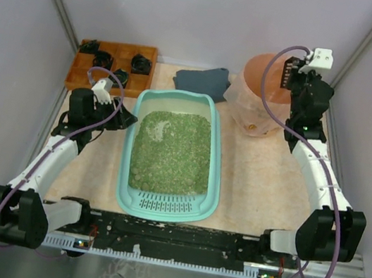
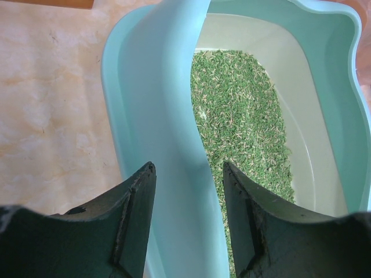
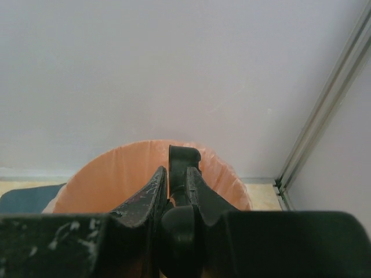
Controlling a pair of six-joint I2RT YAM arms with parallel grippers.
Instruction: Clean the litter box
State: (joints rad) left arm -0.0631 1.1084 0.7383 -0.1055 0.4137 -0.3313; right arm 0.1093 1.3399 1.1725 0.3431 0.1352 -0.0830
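Note:
The light teal litter box lies in the middle of the table, filled with green litter, its slotted grille at the near end. My left gripper stands at the box's left wall. In the left wrist view its jaws straddle the box's wall and do not grip it, with the litter to the right. My right gripper is shut on a small black piece above the round bin lined with a pink bag.
The pink-lined bin stands at the back right, under my right gripper. A brown wooden tray with black pieces sits at the back left. A dark blue cloth lies behind the box. Grey walls close in both sides.

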